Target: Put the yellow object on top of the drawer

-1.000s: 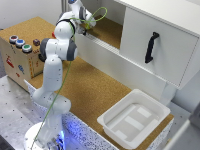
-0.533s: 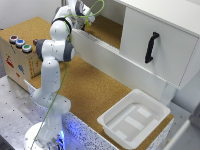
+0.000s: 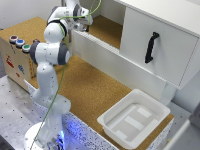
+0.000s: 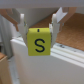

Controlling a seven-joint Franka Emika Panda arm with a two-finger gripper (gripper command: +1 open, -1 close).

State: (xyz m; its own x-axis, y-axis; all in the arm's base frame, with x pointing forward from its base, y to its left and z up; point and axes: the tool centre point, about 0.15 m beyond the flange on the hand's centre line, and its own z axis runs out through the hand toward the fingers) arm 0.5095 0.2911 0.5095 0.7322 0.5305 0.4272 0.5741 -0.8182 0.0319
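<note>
Arm (image 3: 52, 47) swung leftward, tool (image 4: 39, 31) gripping yellow block (image 4: 39, 42); drawer (image 3: 120, 65) below

Matt yellow block (image 4: 39, 44), rough cork floor (image 3: 100, 90)

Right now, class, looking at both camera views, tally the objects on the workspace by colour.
Yellow: 1, the yellow S block in the gripper
White: 2, the drawer cabinet, the plastic tray
Brown: 1, the wooden box
Total: 4
</note>
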